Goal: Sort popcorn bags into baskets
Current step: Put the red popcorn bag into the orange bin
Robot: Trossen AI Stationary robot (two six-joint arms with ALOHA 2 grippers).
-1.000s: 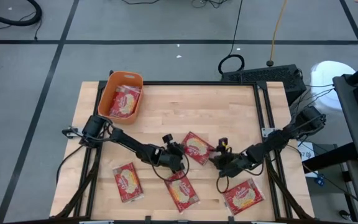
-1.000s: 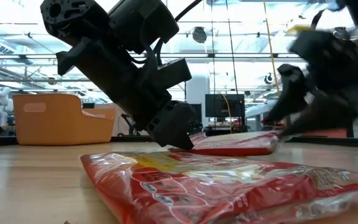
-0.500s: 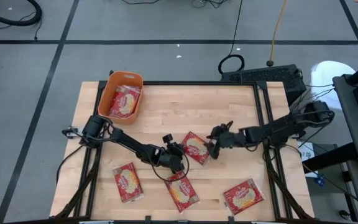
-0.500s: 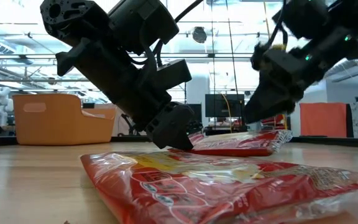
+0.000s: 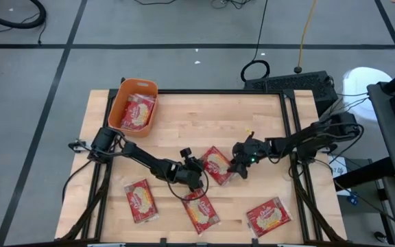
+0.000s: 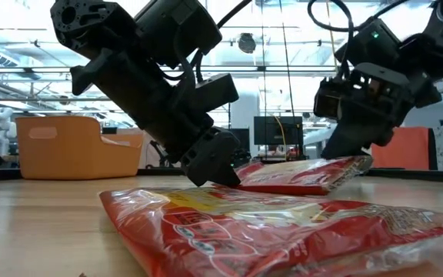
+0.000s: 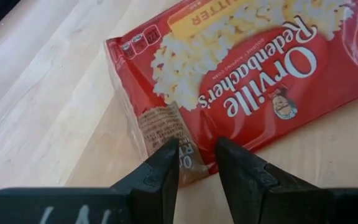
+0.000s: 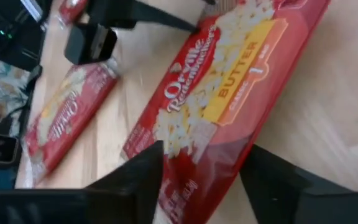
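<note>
A red popcorn bag (image 5: 216, 165) lies flat mid-table between my two grippers. My left gripper (image 7: 196, 152) is shut on its left end. My right gripper (image 8: 201, 162) is open, one finger on each side of the bag's right end (image 6: 348, 168); I cannot tell whether it touches. The orange basket (image 5: 124, 92) stands at the far left with bags inside. Three more bags lie flat along the near edge: near left (image 5: 140, 201), near middle (image 5: 199, 211) and near right (image 5: 269, 215). My left gripper pinches the middle bag's end seam at a corner (image 7: 180, 144), beside a brown folded flap, between its two fingers. The fingers slant down from the table's left. The bag lies flat on the table.
The wood table's far right quarter (image 5: 252, 116) is bare. Black rails (image 5: 290, 123) run along the table's sides. In the low view the near-middle bag (image 6: 283, 227) fills the foreground.
My right gripper has swung from near the near-right bag toward the table's far edge, up to the middle bag's right end, and its wrist has rolled. The middle bag has shifted a little; the others lie where they were.
</note>
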